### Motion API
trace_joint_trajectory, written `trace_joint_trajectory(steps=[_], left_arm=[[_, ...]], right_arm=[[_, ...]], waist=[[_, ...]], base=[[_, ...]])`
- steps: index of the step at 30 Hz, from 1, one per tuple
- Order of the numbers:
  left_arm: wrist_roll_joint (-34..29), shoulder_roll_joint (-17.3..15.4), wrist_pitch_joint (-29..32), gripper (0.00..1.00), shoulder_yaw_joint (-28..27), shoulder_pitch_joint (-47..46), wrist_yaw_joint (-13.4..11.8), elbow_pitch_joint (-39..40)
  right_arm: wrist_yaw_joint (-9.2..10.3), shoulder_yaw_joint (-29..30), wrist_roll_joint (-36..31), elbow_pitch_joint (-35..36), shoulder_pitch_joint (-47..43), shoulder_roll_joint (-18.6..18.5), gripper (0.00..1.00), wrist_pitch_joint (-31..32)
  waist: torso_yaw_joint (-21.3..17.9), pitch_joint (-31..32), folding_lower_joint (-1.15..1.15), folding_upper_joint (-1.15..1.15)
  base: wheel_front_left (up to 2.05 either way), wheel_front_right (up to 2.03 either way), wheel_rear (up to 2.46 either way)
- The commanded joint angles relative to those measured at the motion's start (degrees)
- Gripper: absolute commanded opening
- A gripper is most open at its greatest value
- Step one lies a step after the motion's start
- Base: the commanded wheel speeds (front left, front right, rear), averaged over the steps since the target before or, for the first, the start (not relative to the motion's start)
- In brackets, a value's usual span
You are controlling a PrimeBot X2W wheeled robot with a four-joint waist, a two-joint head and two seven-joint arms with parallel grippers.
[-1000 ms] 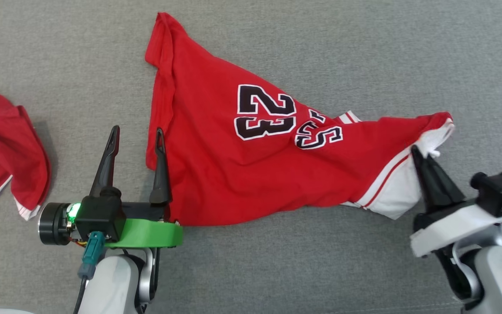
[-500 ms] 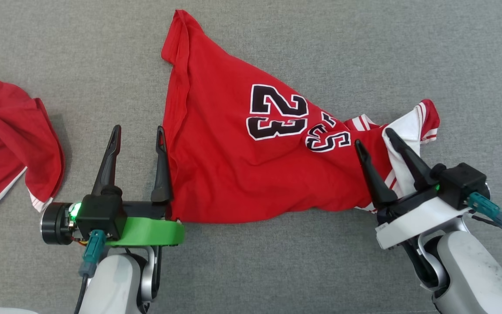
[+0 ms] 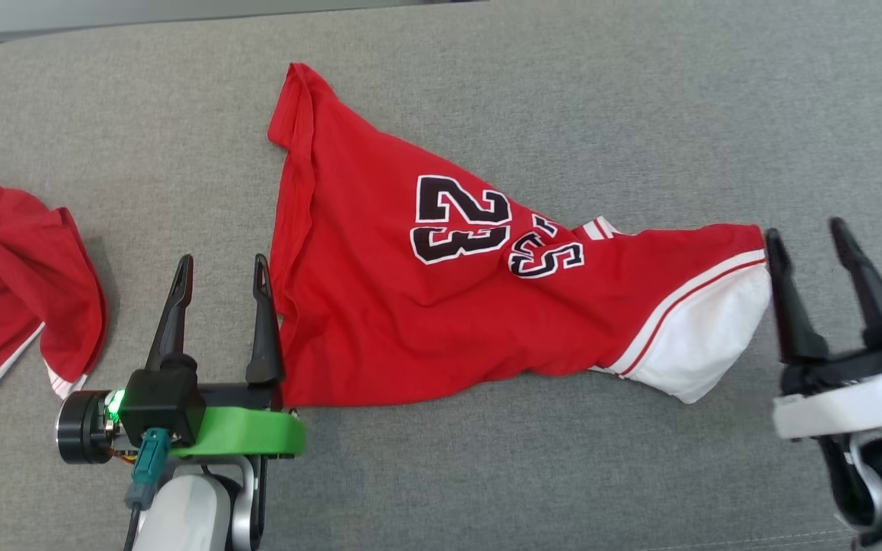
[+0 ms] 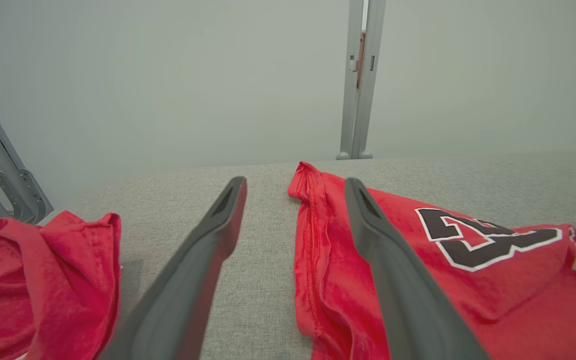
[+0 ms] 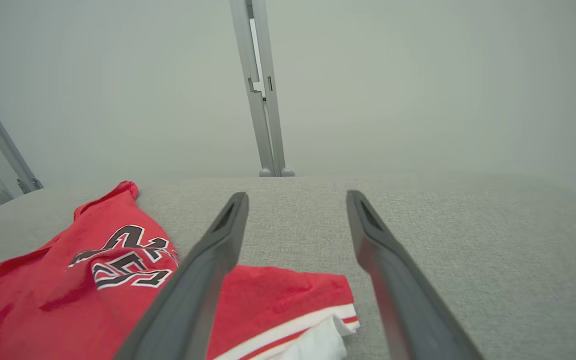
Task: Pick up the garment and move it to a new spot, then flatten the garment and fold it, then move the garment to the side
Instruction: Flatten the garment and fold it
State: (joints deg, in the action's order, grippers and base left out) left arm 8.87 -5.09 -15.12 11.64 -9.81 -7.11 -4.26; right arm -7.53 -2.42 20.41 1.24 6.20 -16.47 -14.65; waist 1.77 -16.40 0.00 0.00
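At the near side of the grey cushioned surface [image 3: 487, 459], the robot's left gripper [image 3: 221, 262] and right gripper [image 3: 805, 229] both stood with fingers spread apart and nothing held. Between them lay the red jersey [image 3: 380, 321]. The garment lay partly flattened, its long axis running across the robot's front from one gripper to the other. The left gripper's inner finger [image 3: 263, 321] sat right at the jersey's left hem, which in the left wrist view lay in the gap between the 2 fingers. The right gripper's inner finger [image 3: 787, 298] stood just beside the white-striped right end, apparently not touching it. Each arm was therefore the nearer one to its own end, so any further spreading looked likely to be a pull outward along that axis. Beyond the fingertips, the number 23 [image 3: 460, 229] sat mid-cloth beside a creased fold. The jersey's far left corner [image 3: 295, 80] lay well ahead of the left gripper. A second red garment [image 3: 12, 260] lay bunched well apart at the far left. A metal post [image 4: 358, 75] rose against the pale wall [image 4: 168, 75] behind the surface.
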Motion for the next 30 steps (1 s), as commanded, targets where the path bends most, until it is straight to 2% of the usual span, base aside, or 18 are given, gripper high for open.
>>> trace_joint_trajectory(steps=[1,9,30], left_arm=[[-0.54,-0.54,-0.03,1.00,-0.25,0.91,0.07,-0.11],[-0.45,-1.21,-0.02,1.00,-0.97,3.83,-0.21,-0.01],[0.33,-2.22,-0.02,1.00,-0.39,4.70,-0.85,0.16]], right_arm=[[0.08,1.83,-0.41,0.39,-1.92,0.00,1.00,-0.11],[0.08,7.25,-1.25,1.73,-8.42,1.16,1.00,2.19],[0.08,6.58,-1.39,2.72,-8.85,2.11,1.00,3.27]], waist=[[-0.85,1.32,0.00,0.00],[-1.94,3.97,0.00,0.00],[-2.20,4.69,0.00,0.00]], base=[[0.00,0.00,0.00],[0.00,0.00,0.00],[0.00,0.00,0.00]])
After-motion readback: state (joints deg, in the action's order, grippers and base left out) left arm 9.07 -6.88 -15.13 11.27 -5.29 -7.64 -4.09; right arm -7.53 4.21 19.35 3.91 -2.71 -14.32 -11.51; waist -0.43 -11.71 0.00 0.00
